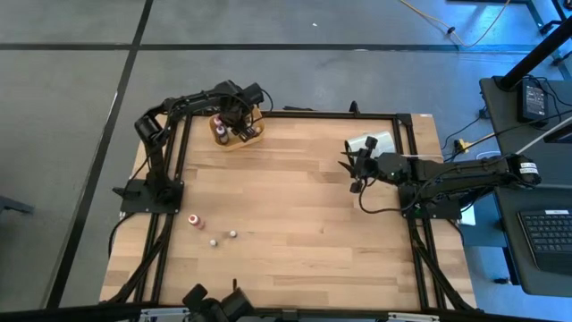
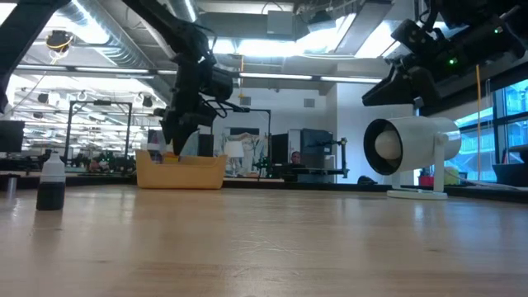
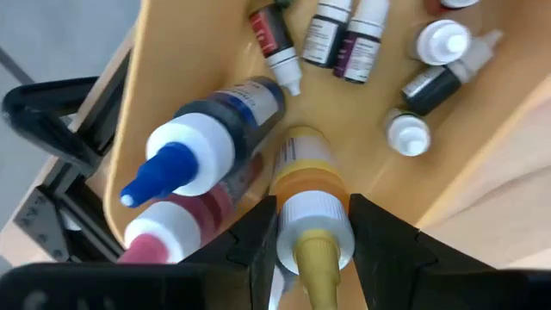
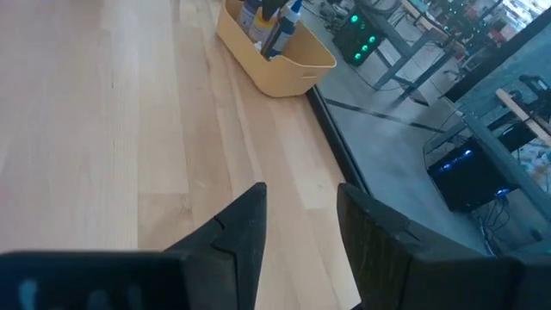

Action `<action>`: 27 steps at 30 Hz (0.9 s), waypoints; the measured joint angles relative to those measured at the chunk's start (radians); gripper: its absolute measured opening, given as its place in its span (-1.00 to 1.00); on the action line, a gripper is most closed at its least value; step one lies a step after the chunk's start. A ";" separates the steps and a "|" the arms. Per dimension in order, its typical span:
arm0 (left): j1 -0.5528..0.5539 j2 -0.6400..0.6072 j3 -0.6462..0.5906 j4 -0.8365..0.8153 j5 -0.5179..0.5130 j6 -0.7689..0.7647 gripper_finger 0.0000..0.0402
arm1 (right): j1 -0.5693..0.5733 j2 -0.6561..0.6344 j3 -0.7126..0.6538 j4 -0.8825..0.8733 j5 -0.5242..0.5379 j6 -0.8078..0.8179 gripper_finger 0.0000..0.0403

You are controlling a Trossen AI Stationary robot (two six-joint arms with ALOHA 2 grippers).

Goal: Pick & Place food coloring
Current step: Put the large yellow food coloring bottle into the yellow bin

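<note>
Left wrist view shows the left tool opening around a yellow-capped food coloring bottle, its two dark fingers on either side of the white collar just below the nozzle, over the yellow tray. Beside it in the tray lie a blue-tipped bottle and a red-tipped bottle, touching each other, with several smaller bottles farther along the tray floor. From the high view, the left tool sits over the tray at the far edge of the worktop, while three loose bottles lie well apart from it near the left-front part of the worktop. The right tool hovers near the right edge beside a large white cylinder; in its own wrist view its fingers stand apart with bare wood between them, grasping nothing.
</note>
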 joint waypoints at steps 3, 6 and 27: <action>0.005 -0.001 0.000 0.002 0.019 0.000 -0.39 | 0.000 0.000 0.000 0.002 0.000 -0.006 -0.28; 0.006 -0.001 0.000 0.003 0.020 0.001 -0.38 | 0.000 0.000 0.000 0.002 0.000 -0.006 -0.28; -0.002 0.000 -0.001 0.003 -0.045 -0.007 -0.12 | 0.000 0.000 -0.001 0.002 0.000 -0.006 -0.28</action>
